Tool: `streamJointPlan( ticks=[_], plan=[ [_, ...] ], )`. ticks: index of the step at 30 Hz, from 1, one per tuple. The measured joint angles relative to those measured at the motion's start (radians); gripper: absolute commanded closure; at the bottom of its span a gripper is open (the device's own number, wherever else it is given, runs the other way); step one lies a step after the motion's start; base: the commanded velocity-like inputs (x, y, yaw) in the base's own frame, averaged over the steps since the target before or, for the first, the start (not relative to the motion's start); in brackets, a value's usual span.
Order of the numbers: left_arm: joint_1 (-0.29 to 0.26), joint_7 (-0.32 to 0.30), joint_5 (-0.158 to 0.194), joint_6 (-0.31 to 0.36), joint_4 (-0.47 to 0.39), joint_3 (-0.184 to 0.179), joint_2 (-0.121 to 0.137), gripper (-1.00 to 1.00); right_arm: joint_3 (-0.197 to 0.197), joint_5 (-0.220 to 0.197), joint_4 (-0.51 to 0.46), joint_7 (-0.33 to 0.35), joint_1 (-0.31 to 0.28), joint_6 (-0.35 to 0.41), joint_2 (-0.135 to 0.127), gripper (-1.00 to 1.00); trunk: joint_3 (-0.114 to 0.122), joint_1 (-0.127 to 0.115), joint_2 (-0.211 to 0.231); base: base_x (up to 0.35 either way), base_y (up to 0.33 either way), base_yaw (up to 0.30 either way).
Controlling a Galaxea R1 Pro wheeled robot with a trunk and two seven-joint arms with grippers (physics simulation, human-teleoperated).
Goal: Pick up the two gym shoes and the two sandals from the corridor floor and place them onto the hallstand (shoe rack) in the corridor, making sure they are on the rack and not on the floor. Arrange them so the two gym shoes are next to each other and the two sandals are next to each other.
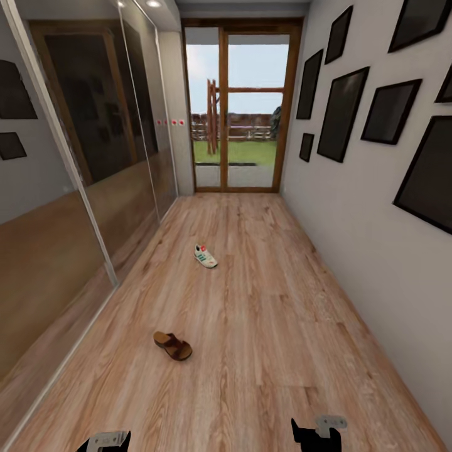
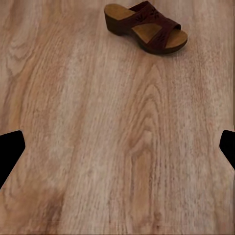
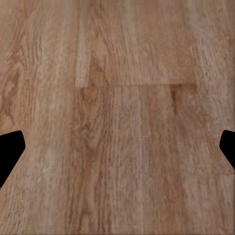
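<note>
Corridor: you face a narrow hall with mirrored sliding panels (image 1: pixel 94 176) on your left, a wall of dark picture frames (image 1: pixel 342 113) on your right, and a glazed door (image 1: pixel 242 110) at the far end.
Corridor floor (image 1: pixel 263 314): light wood planks running lengthwise away from you; both shoes in sight lie on it, none racked yet.
Sandal (image 1: pixel 172 345): the nearer shoe, ahead and on your left half of the floor; its long axis lies slantwise across the planks.
Gym shoe (image 1: pixel 206 255): farther down the hall, near the middle, well apart from the sandal.
Left gripper (image 1: pixel 105 442): jaws spread wide, holding nothing; in its wrist view the sandal (image 2: pixel 146 27) lies ahead of the fingers, not between them.
Right gripper (image 1: pixel 317 433): also spread and empty, over bare planks (image 3: pixel 117 117).
Nearer arm: your left, judging by the sandal's side of the hall.
Next move, as I judge it: roll forward, then turn the left wrist so the fingers close across the sandal's width.
</note>
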Motion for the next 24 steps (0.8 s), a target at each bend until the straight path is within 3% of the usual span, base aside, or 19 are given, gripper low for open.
streamJointPlan(
  ticks=[17,24],
  plan=[
    [0.000,-0.001,0.000,0.000,0.000,0.000,0.000,-1.00,0.000,0.000,0.000,0.000,0.000,0.000,0.000,-1.00,0.000,0.000,0.000,0.291,-0.143,0.010],
    [0.000,-0.001,0.000,0.000,0.001,-0.001,0.000,-1.00,-0.001,-0.002,0.000,-0.002,0.000,0.000,0.000,-1.00,0.000,0.000,0.000,0.285,-0.157,0.151]
  ],
)
